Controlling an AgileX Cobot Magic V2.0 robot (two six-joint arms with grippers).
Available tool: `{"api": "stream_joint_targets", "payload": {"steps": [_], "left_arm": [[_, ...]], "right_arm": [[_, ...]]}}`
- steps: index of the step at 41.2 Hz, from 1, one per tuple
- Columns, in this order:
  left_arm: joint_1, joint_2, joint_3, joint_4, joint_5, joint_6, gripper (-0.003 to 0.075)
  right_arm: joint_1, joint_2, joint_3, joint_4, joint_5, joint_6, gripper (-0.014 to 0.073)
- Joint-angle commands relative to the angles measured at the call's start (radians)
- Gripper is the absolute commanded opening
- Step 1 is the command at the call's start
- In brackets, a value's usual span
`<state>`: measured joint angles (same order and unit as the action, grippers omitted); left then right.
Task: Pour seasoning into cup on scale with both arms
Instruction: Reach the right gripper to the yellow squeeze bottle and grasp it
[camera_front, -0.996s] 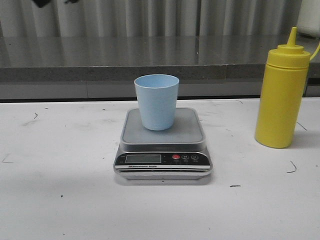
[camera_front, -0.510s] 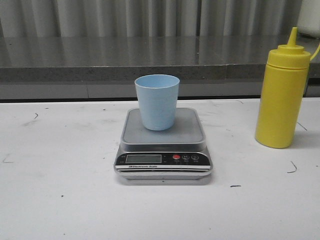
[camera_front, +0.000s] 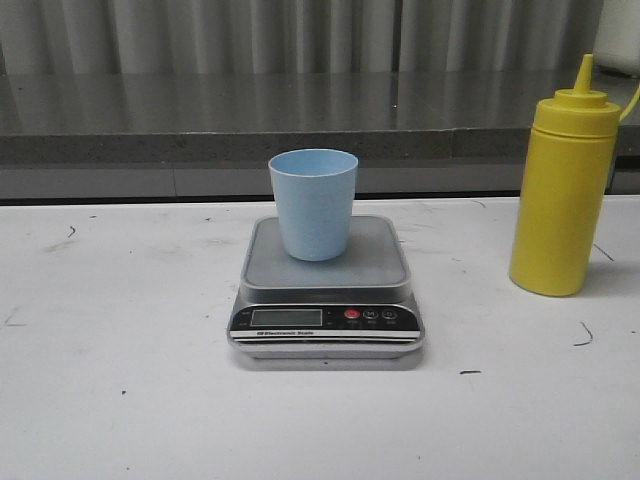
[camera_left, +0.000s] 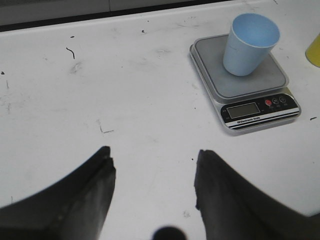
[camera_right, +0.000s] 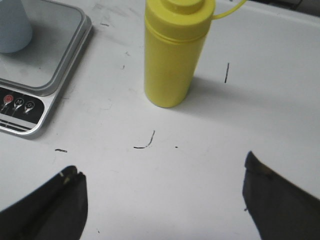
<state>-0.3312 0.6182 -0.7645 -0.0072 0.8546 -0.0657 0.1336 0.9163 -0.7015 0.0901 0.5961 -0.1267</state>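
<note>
The scale (camera_front: 326, 290) sits about mid-table on the white table (camera_front: 120, 400), black front panel w/ display and red button facing the camera. The light blue cup (camera_front: 313, 203) stands upright on the grey platform, roughly centred but a bit toward the back edge, mouth open, and from the left wrist view it looks empty inside. The yellow squeeze bottle (camera_front: 563, 190) stands upright on the table off to the right of the scale, well apart from it, not touching anything; pointed nozzle up, thin tethered tip cover sticking out to the side near the right edge of the pic. Neither arm shows in the front view. In the left wrist view the left gripper (camera_left: 152, 187) hangs over bare table w/ its two fingers spread apart and nothing between them, scale and cup some way off from it. Right gripper (camera_right: 162, 195) is spread wide too, holding nothing, w/ the bottle standing out ahead of the fingers, and the scale corner beside that. A few dark scuff marks on the table.
</note>
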Motion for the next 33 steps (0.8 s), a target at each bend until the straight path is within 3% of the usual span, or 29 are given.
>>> {"api": "stream_joint_targets", "payload": {"steps": [1,6,14,33], "left_arm": [[0.0,-0.001,-0.024,0.0,-0.071,-0.001,0.0365],[0.0,-0.001,-0.024,0.0,-0.071,-0.001,0.0365],[0.0,-0.001,-0.024,0.0,-0.071,-0.001,0.0365],[0.0,-0.001,-0.024,-0.012,-0.071,-0.001,0.0365]], "right_arm": [[0.003,0.071,-0.018,0.05,-0.166,-0.015,0.0645],[0.009,0.146,0.071,0.125,-0.415,-0.015,0.0645],[0.04,0.286,0.215,0.129,-0.797,0.01,0.0645],[0.073,0.676,0.224,0.125,-1.367,0.109,0.0645]]}}
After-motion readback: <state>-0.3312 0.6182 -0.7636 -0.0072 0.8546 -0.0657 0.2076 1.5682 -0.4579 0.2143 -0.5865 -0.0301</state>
